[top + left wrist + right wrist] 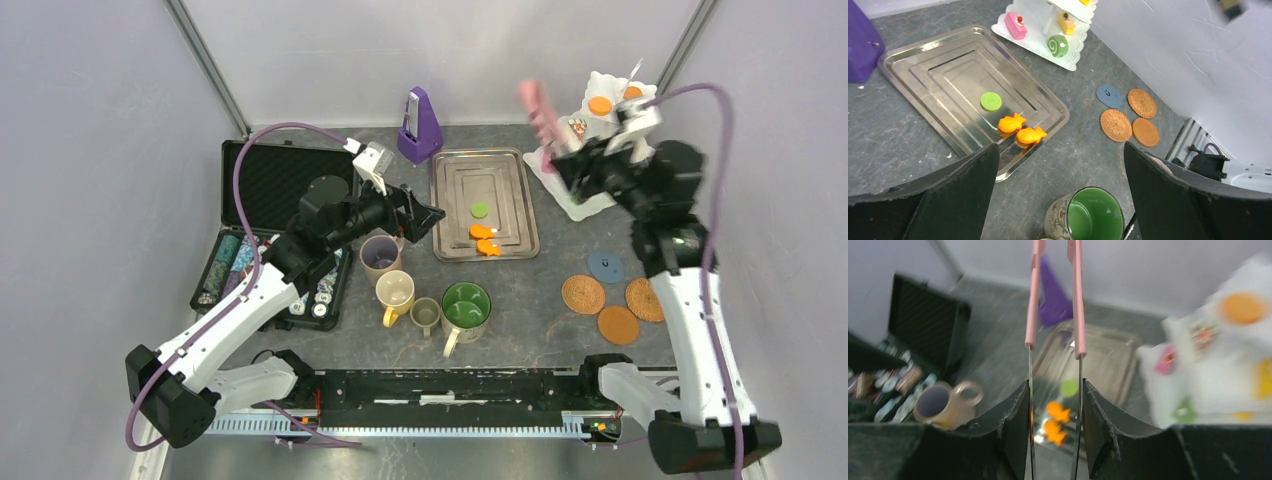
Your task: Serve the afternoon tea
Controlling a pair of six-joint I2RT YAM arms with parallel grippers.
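My right gripper (575, 165) is shut on a pair of pink-tipped metal tongs (540, 112), which point up and left beside the white three-tier stand (588, 205). In the right wrist view the tongs (1033, 300) run between the fingers (1015, 420); the picture is blurred and the tips leave the frame. Two orange fish pastries (485, 240) and a green disc (480, 210) lie on the steel tray (450, 165). The stand holds orange, pink and green pastries (1016, 25). My left gripper (425, 215) hangs open over the mauve mug (380, 255), empty.
Yellow (395, 292), olive (426, 315) and big green (466, 307) mugs stand in front of the tray. Three cork coasters (583, 294) and a blue one (605, 265) lie at the right. A purple metronome (420, 125) stands at the back. A black case (270, 180) lies open at the left.
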